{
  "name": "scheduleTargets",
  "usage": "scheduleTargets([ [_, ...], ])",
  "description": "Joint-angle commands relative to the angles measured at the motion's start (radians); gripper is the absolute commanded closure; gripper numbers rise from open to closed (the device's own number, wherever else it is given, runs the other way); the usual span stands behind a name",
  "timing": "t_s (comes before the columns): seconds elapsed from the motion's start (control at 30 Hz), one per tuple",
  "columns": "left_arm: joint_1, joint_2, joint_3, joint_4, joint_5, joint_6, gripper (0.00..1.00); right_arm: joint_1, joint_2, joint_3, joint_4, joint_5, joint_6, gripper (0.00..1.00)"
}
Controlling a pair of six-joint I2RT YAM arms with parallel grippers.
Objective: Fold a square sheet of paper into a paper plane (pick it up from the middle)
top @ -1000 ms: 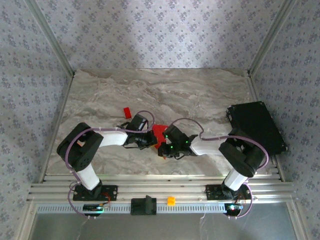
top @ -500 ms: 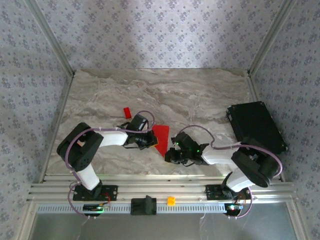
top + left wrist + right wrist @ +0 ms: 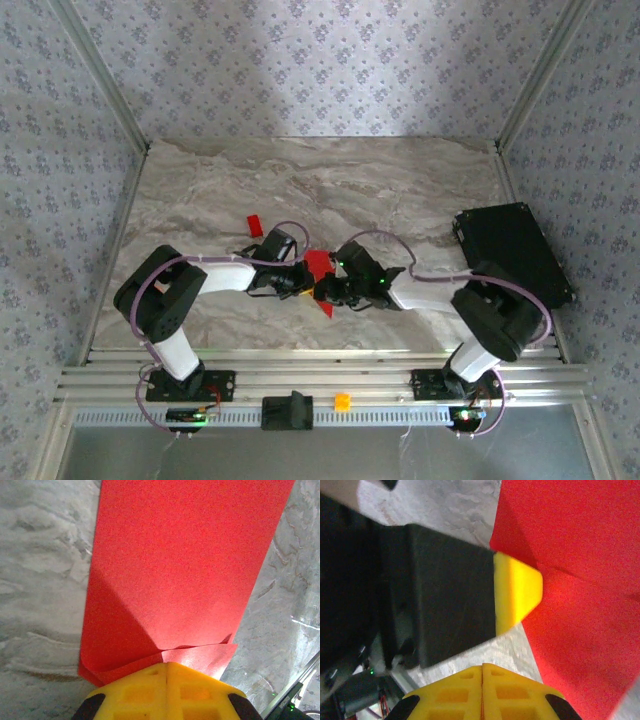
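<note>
The red sheet of paper [image 3: 318, 264] lies on the marble table, folded into a wedge whose point faces the near edge. My left gripper [image 3: 303, 283] is shut, and its yellow fingertips rest on the paper's left edge. In the left wrist view the paper [image 3: 180, 565] stretches ahead of the shut left gripper [image 3: 166, 664], with a folded flap at its tips. My right gripper [image 3: 328, 292] is shut beside the paper's near left edge. In the right wrist view the right gripper [image 3: 482, 666] hovers over bare table, next to the paper [image 3: 580, 580] and the left arm's fingertip [image 3: 517, 592].
A tiny red block [image 3: 253, 224] lies behind and to the left of the paper. A black box [image 3: 510, 250] sits at the right edge of the table. A small orange piece [image 3: 342, 402] and a black part [image 3: 288, 411] sit on the front rail.
My right arm pulled back toward the near right half a second ago, uncovering the paper, and has now returned to the paper's edge. The left arm has stayed put.
</note>
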Motion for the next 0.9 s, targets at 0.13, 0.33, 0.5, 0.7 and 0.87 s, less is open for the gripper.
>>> scheduleTargets([
  [0.13, -0.004, 0.030, -0.017, -0.098, -0.064, 0.025, 0.97, -0.029, 0.086, -0.055, 0.014, -0.026, 0.018, 0.91],
  [0.33, -0.003, 0.031, 0.001, -0.107, -0.065, 0.039, 0.97, -0.020, 0.072, -0.175, 0.081, -0.046, 0.060, 0.91],
  [0.5, -0.003, 0.032, 0.017, -0.120, -0.067, 0.047, 0.97, -0.021, 0.044, -0.176, 0.062, -0.025, 0.055, 0.91],
  [0.7, -0.001, -0.022, 0.037, -0.103, -0.038, 0.064, 0.96, -0.028, 0.074, -0.167, 0.062, -0.018, 0.064, 0.94],
  [0.87, -0.004, -0.125, 0.062, -0.107, -0.030, 0.082, 0.92, -0.024, 0.086, -0.172, 0.057, -0.007, 0.074, 0.96],
])
